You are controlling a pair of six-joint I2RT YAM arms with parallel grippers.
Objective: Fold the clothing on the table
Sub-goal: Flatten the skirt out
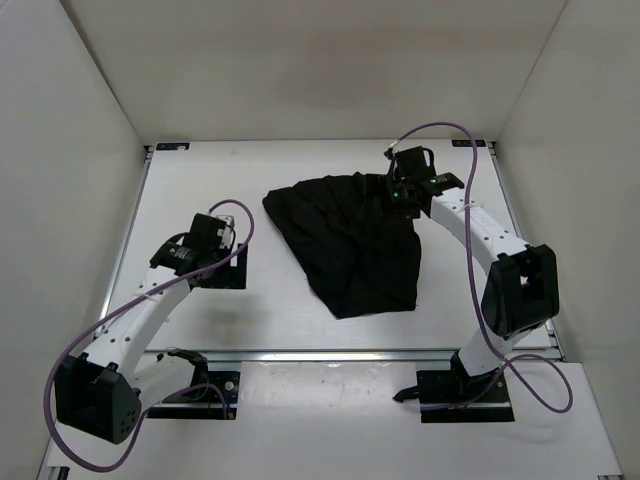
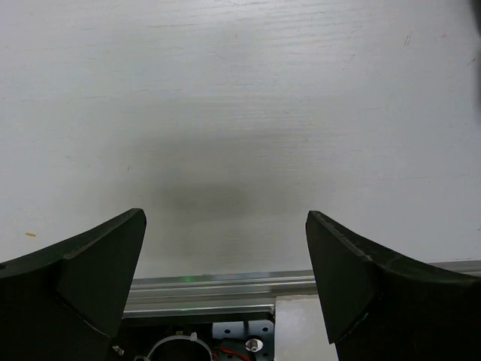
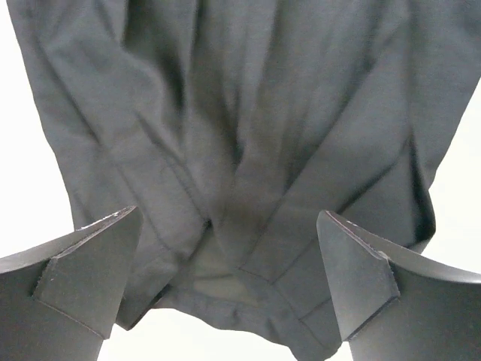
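White table (image 1: 270, 320) holds the clothing (image 1: 350, 240) — right pincer (image 3: 225, 218) gapes wide, empty, over its edge.

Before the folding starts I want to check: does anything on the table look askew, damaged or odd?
Only the limp black fabric garment: it lies crumpled and skewed on the flat white table, with deep wrinkles and overlapping folds. No damage or spill is visible.
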